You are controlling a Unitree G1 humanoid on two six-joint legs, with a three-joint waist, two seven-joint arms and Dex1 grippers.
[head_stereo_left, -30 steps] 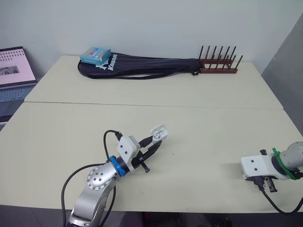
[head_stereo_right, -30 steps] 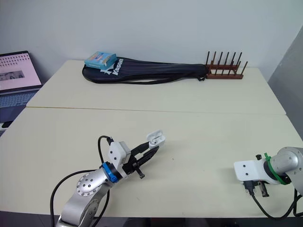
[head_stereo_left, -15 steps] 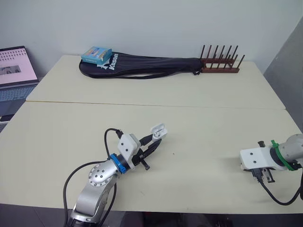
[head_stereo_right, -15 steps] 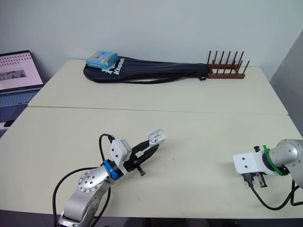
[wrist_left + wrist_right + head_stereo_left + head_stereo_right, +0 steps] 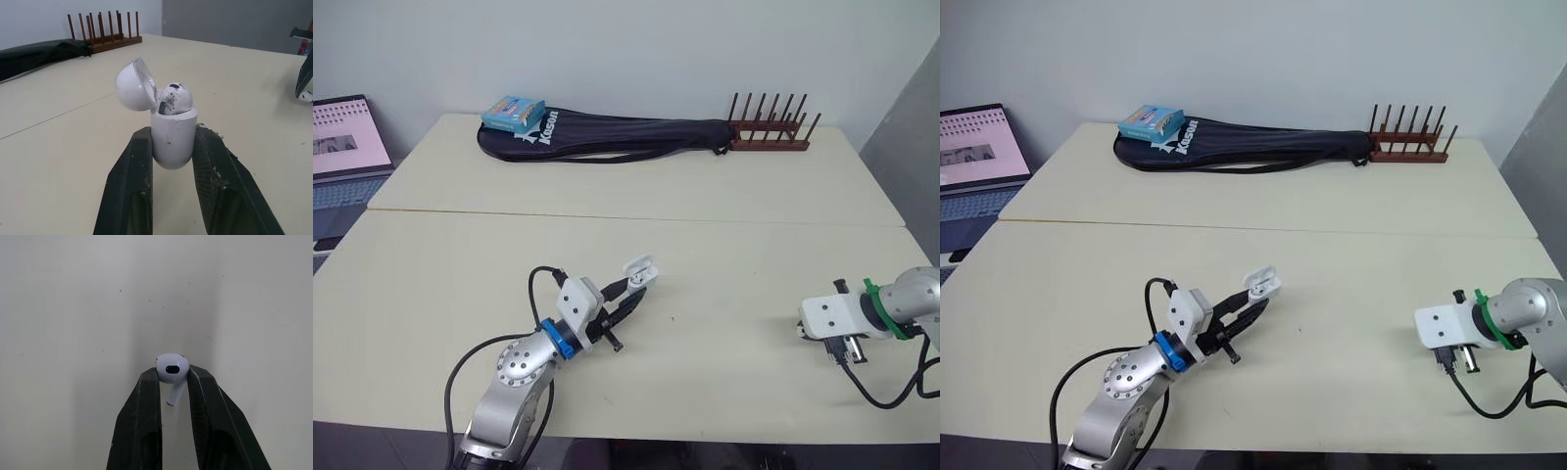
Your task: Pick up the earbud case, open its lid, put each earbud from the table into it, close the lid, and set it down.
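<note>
Loading looks half done. Eye view: left gripper (image 5: 633,290) grips the earbud case (image 5: 640,270) at its tips. Left wrist: lid (image 5: 134,90) open, seated earbud (image 5: 174,98) inside. Right wrist: right gripper (image 5: 172,377) pinches the loose earbud (image 5: 172,366); next, probably, carry it to the case's free socket.

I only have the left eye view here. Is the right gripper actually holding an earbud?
Observer: Yes. The right wrist view shows the right gripper shut on a white earbud, pinched at its head.
Operator: Anything loaded yet?
Observer: The left wrist view shows a second earbud seated in the earbud case, with the lid open.
Operator: How is it held?
Observer: The left gripper clamps its lower body, one finger on each side.
</note>
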